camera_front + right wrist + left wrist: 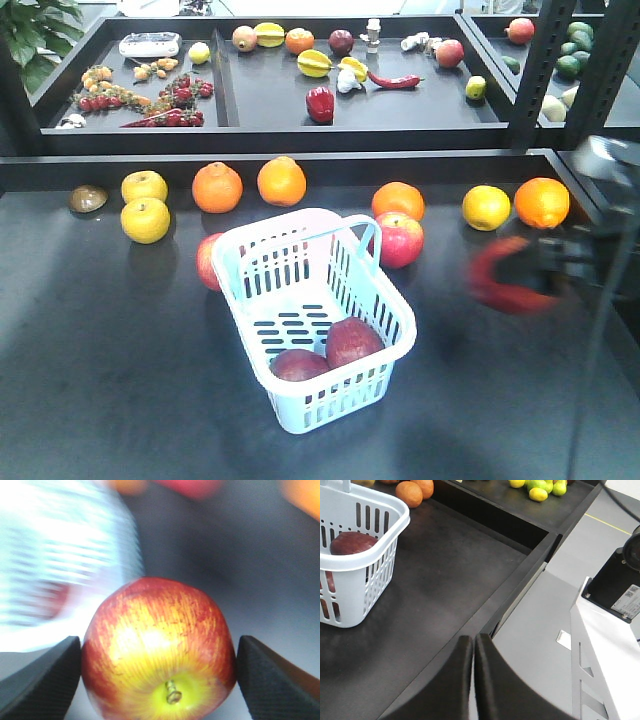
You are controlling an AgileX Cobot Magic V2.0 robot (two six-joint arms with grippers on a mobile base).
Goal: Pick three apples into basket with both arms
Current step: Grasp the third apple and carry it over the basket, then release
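Red-and-yellow apple [157,650] sat clamped between the right gripper's [159,680] pads, carried mid-air right of the basket [392,330] holding two apples [353,341], where blur-fast motion risked slipping; left gripper [473,680] closed, empty.

Bright, even overhead light fills the front view, leaving soft pale sheen on the dark desk [100,350] and faint shadows under the basket [310,320]. At the right edge, a red apple [505,275] and the right tool [560,262] holding it smear into motion blur. The left wrist view is sharp and evenly lit, with the closed left tool [472,680] dark. In the right wrist view the apple is fairly sharp with a glossy highlight; the background streaks, washed out white at left.
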